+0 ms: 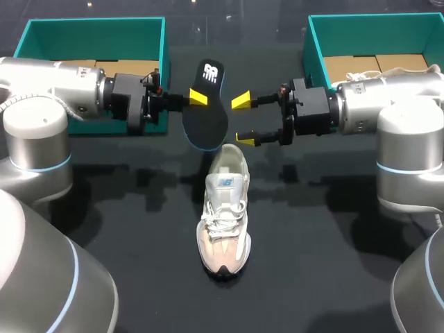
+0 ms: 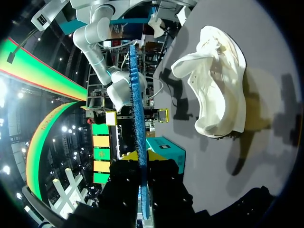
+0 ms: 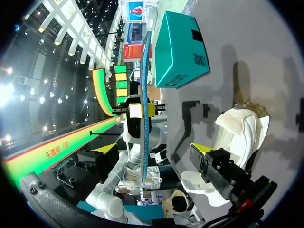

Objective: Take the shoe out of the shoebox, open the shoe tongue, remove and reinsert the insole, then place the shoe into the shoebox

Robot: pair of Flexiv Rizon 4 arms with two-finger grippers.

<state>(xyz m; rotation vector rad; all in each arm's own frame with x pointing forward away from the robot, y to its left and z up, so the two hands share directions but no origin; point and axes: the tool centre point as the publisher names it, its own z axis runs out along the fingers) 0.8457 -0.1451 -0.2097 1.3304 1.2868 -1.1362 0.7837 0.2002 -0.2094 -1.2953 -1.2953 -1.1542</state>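
Note:
My left gripper is shut on the edge of a dark insole and holds it in the air above the table, behind the shoe's heel. In the left wrist view the insole shows edge-on as a thin blue strip between the yellow tips of that gripper. The pale grey and pink shoe stands on the black table, toe toward the front edge. My right gripper is open just right of the insole, not touching it. One of its fingertips shows above the shoe.
A teal shoebox stands at the back left behind my left arm. A second teal shoebox at the back right holds brown cardboard. Bare black tabletop surrounds the shoe.

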